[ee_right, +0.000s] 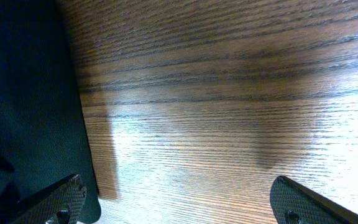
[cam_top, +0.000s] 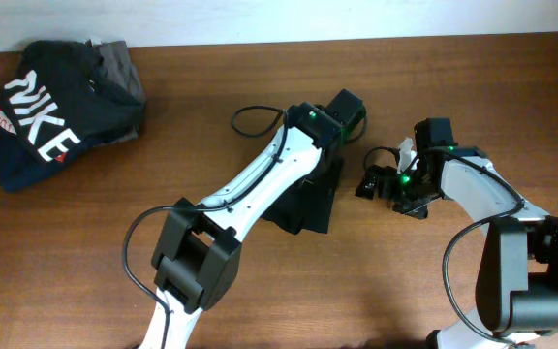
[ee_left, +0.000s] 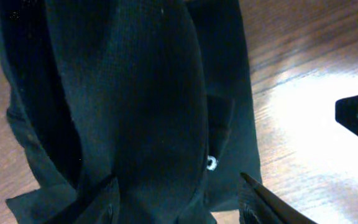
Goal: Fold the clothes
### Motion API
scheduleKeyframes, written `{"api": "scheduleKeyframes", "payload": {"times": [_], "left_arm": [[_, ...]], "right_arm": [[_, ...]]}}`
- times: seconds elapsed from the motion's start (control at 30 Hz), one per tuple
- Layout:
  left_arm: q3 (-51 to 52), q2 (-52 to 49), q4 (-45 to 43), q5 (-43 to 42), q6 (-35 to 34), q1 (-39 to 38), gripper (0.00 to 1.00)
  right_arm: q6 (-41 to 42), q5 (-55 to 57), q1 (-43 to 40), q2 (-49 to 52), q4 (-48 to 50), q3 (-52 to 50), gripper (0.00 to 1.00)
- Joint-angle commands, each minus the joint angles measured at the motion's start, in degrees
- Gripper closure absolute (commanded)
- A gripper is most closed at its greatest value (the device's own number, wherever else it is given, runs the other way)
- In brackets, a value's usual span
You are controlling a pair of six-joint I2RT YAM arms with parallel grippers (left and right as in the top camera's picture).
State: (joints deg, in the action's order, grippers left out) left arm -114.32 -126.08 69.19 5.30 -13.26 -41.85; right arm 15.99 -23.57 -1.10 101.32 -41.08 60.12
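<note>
L fingers (ee_left: 263,204) apart over T-shirt (ee_left: 135,93) (R fingers (ee_right: 303,202) wide).

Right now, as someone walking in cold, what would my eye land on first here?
Probably the two robot arms meeting mid-table: the left gripper sits over a folded black T-shirt, and the right gripper hangs open above bare wood beside it. Next comes the dark garment with big white NIKE lettering, heaped in the far left corner of the table.

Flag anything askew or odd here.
The black T-shirt at mid-table lies lumpy: a thick ridge of fabric bulges up within the open left pincer, and its layered edges do not line up. Nothing spilled.
</note>
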Motion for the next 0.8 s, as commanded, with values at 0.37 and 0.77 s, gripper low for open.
{"api": "scheduleKeyframes", "payload": {"times": [0.37,0.77], "left_arm": [[-12.8,11.7,4.3,11.2,-0.5,1.8,0.22],[-12.0,17.4,11.5,5.5,-7.1,27.5,0.05]], "right_arm": [[-0.4,-10.5,-0.5,0.3,3.1,0.0,0.01],[8.5,-12.1,7.0,-4.0,2.7,11.4,0.11]]}}
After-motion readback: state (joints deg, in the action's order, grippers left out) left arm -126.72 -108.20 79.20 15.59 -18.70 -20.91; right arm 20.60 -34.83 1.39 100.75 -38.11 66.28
